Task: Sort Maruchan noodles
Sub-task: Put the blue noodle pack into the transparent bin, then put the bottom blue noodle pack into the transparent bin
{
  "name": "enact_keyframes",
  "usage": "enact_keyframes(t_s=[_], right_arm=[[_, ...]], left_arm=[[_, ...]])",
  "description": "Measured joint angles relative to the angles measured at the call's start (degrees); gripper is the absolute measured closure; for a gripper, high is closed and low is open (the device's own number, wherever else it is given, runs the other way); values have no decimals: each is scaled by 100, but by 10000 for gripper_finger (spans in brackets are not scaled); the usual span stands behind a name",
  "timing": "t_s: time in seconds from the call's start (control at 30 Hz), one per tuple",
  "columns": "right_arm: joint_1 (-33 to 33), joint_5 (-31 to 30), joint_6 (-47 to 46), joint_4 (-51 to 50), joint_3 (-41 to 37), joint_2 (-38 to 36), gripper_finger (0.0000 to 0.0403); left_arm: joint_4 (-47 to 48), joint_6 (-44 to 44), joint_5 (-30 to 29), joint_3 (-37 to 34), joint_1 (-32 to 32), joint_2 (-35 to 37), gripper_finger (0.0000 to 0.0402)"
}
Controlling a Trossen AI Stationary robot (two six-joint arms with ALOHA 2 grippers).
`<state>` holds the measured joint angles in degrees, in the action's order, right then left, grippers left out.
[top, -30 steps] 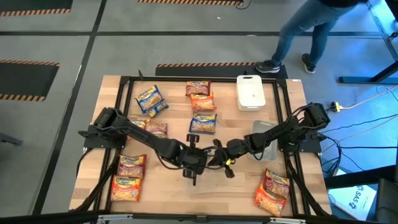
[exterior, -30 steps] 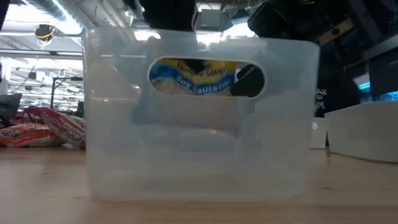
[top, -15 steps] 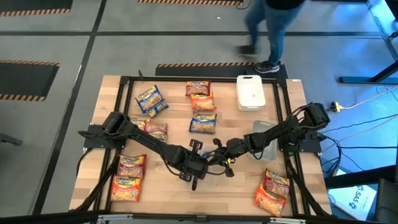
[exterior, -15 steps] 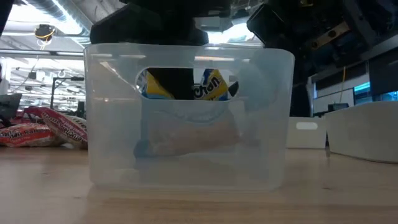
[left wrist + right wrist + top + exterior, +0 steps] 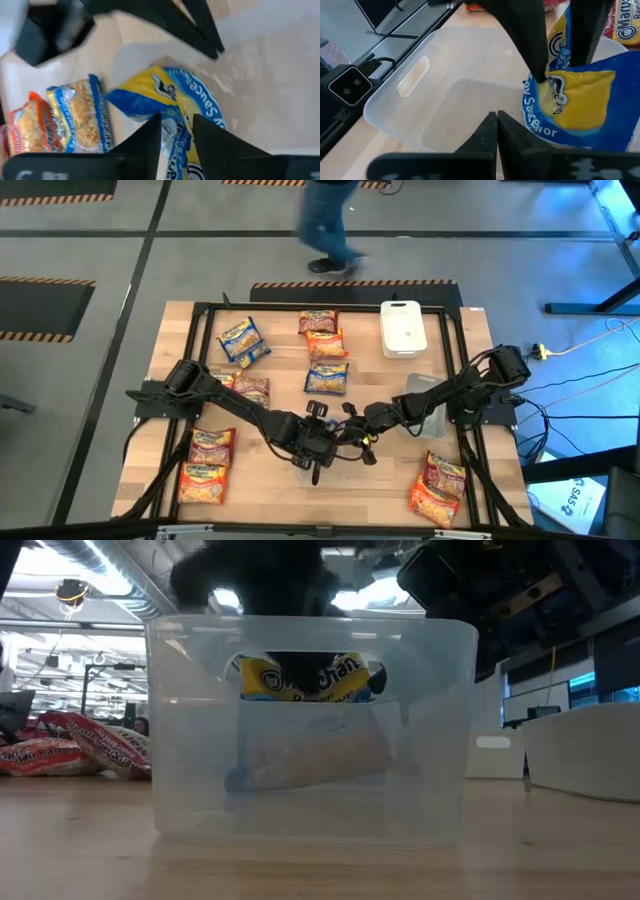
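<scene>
left gripper (image 5: 318,452) releases blue packet (image 5: 175,107) in clear bin (image 5: 310,730) | right gripper (image 5: 498,120) closed, empty

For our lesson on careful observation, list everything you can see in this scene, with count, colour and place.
Loose noodle packets: about eleven, blue-yellow, orange-yellow and dark red, spread over the table.
Packet being released: one, blue-yellow, inside the middle container.
Middle container: one, clear, table centre.
Second container: one, clear, right of centre.
Third container: one, white, far edge.
Table: one, light wood.
Person: one, in jeans, on the floor beyond.
Left pincer: dark, opening to release the packet.
Right pincer: dark, shut, at the middle container.
</scene>
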<state>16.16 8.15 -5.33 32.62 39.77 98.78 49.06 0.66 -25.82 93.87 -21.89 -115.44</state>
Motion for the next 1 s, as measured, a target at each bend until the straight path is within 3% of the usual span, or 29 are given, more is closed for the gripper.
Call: enact_keyframes(t_s=[0.3,0.53,0.73,1.0], right_arm=[[-4,-148,3,-22,0,0,402],[0,-265,-27,-573,7,-365,402],[0,-362,-28,-1106,2,-911,402],[-4,-788,101,-1743,4,-1627,402]], left_arm=[[1083,-511,219,689,-24,4,280],[1024,-1084,-21,216,-84,279,282],[-139,-1227,-63,-686,-266,958,282],[-2924,-1410,-173,-2891,-350,2532,282]])
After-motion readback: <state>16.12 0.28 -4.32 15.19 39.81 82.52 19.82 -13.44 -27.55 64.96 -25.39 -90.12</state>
